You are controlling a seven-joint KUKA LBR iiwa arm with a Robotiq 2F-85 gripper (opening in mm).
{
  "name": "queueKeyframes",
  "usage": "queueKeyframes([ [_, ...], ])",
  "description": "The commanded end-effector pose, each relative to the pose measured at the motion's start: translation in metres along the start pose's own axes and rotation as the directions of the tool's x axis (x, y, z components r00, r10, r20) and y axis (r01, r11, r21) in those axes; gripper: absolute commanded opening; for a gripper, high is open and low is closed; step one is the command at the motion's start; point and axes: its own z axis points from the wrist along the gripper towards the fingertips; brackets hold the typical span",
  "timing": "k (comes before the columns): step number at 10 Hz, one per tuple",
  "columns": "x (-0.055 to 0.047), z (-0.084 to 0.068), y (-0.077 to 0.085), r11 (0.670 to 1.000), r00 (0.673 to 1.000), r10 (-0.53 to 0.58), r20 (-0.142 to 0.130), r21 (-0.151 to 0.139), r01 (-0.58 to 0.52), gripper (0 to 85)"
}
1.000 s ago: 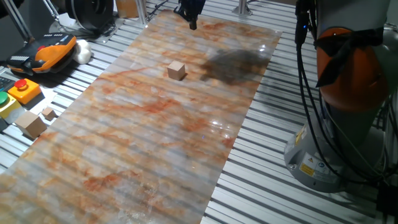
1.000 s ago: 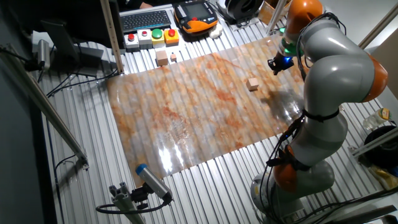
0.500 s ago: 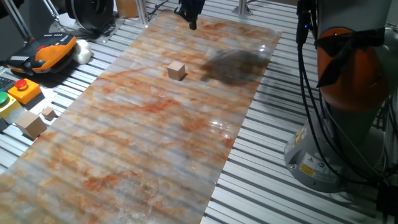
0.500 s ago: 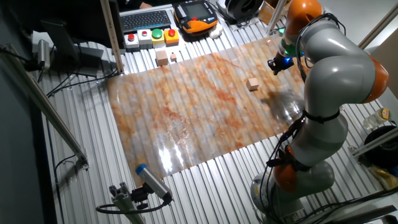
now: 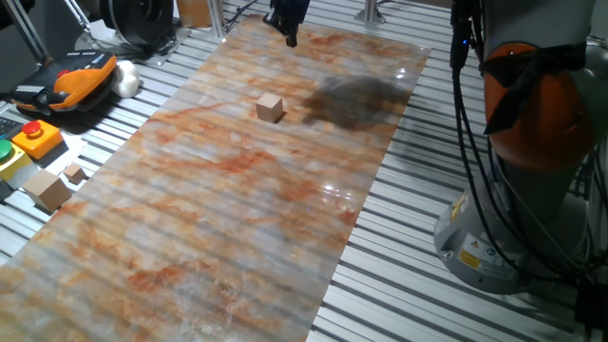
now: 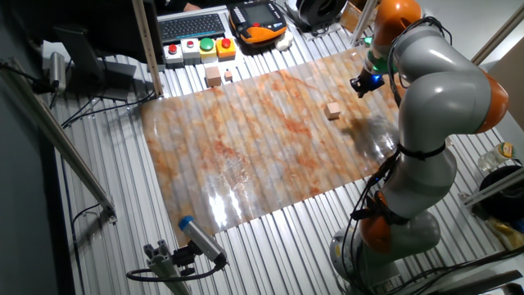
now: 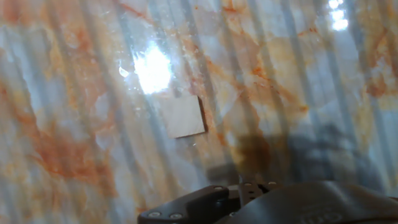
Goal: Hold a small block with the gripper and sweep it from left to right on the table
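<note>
Above the counter (image 5: 237,218) hangs the tool (image 5: 288,24), empty, its spread unclear; the small block (image 5: 270,107) lies free below, awaiting pickup.

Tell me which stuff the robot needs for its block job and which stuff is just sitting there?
Needed: small block, gripper, table.

Just sitting there: larger wooden block, tiny wooden cube, button boxes, keyboard, orange handheld controller.

Gripper (image 5: 288,21) cut off by the top edge in one fixed view. Too tiny in the other. Fingers only partly visible in hand view.
</note>
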Motion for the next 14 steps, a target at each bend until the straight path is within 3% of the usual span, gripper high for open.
queueKeyframes([
  [1, -0.0001, 0.0001, 0.0005, 1.0, 1.0, -0.001, 0.003, 0.003, 0.001, 0.0],
  [14, -0.0025, 0.007, 0.0015, 1.0, 1.0, -0.012, 0.002, 0.012, 0.012, 0.0],
])
